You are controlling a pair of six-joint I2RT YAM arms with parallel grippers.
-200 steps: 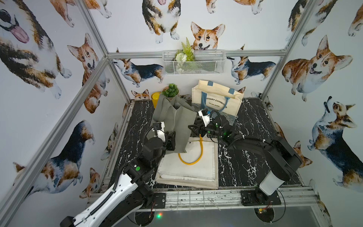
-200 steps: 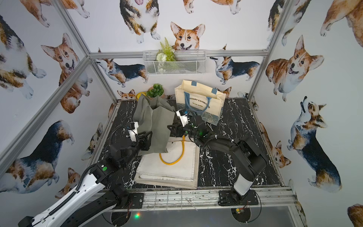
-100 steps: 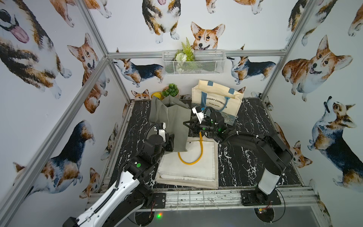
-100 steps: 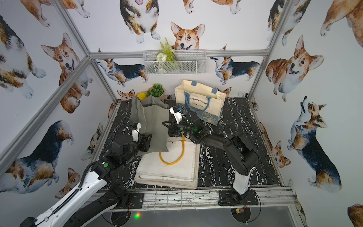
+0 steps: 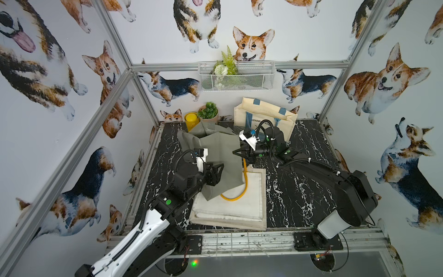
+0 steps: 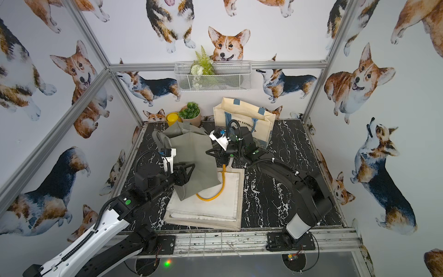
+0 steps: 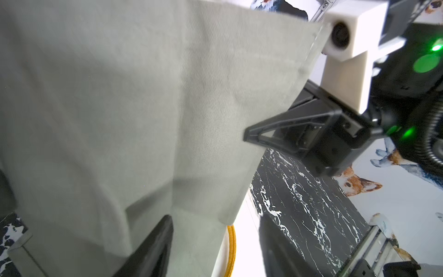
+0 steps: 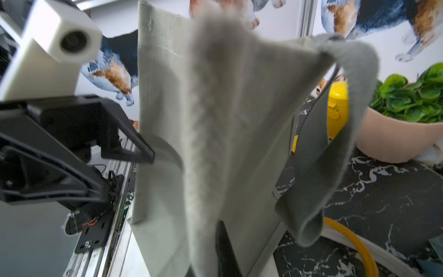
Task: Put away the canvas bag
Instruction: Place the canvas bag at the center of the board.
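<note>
Over worktop (image 5: pixel 299 191) centre | we judge canvas bag (image 5: pixel 220 153) soft, light, floppy | right gripper (image 5: pixel 236 152) clamps its side hem, best hold | left gripper (image 5: pixel 219 173) seemingly parted beside opposite edge

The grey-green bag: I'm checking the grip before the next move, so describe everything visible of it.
The grey-green bag is plain woven canvas with wide matching strap handles, limp and creased. It hangs above the table, the right gripper shut on one side edge, the left gripper open at the opposite side. Its lower corner overlaps the folded white stack.
</note>
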